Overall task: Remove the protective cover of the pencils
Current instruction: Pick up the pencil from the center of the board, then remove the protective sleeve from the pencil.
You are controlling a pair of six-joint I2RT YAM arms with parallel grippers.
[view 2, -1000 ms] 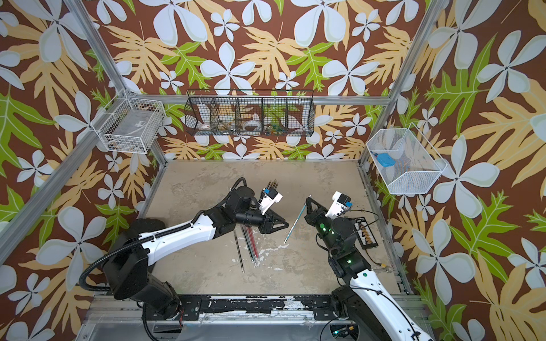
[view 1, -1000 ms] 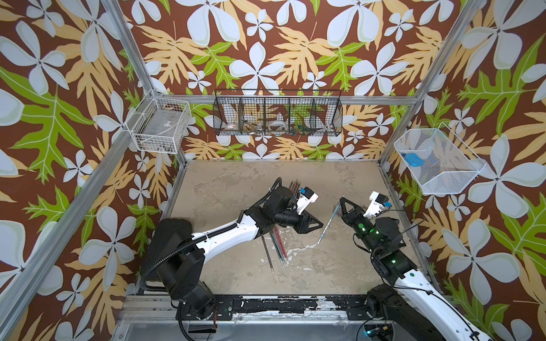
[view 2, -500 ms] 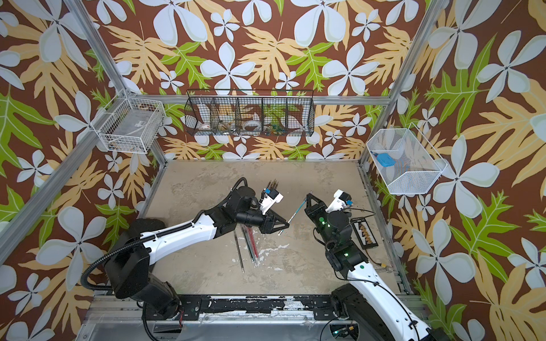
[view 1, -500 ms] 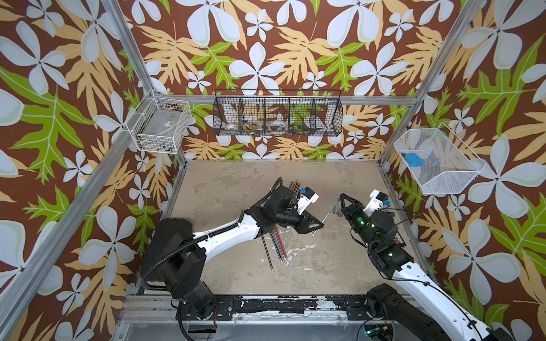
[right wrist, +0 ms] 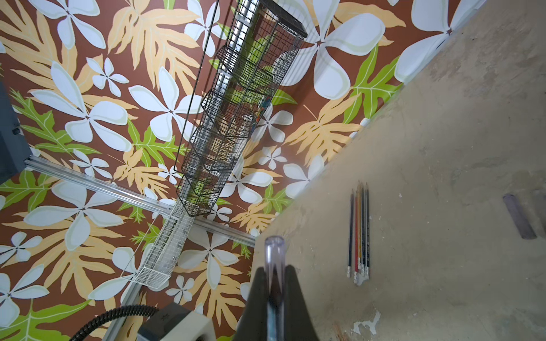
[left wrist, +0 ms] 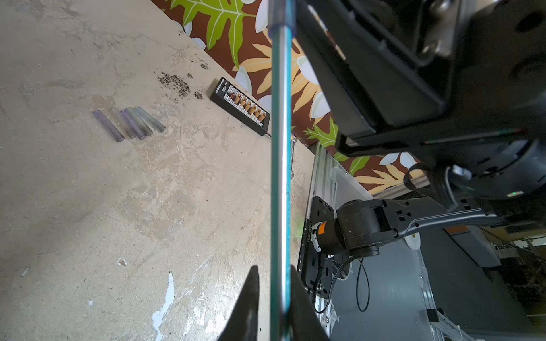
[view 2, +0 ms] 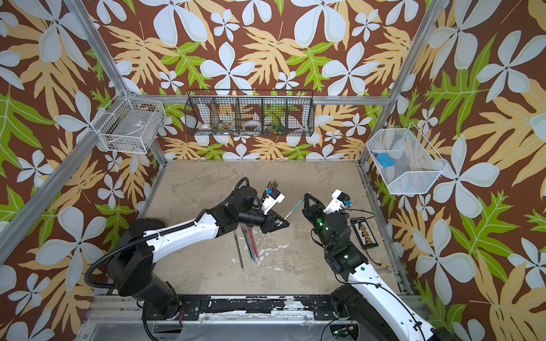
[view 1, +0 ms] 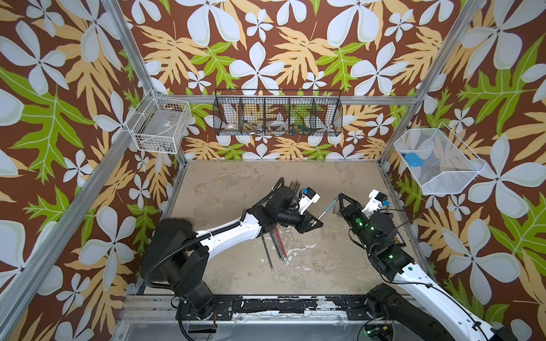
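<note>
Your left gripper (left wrist: 273,268) is closing on the long teal pencil (left wrist: 280,147), held above the middle of the beige table (view 1: 236,192). Your right gripper (right wrist: 274,270) is closed on the short smoky-translucent plastic cap (right wrist: 274,248) at its far end.

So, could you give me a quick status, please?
Left gripper closing on teal pencil. Right gripper shut on its cap, cap still on. No obstruction seen.

Teal pencil (left wrist: 280,165); smoky translucent cap (right wrist: 274,251); mottled beige table (left wrist: 118,206); brown walls (view 1: 266,44), white-flower green-leaf print.
</note>
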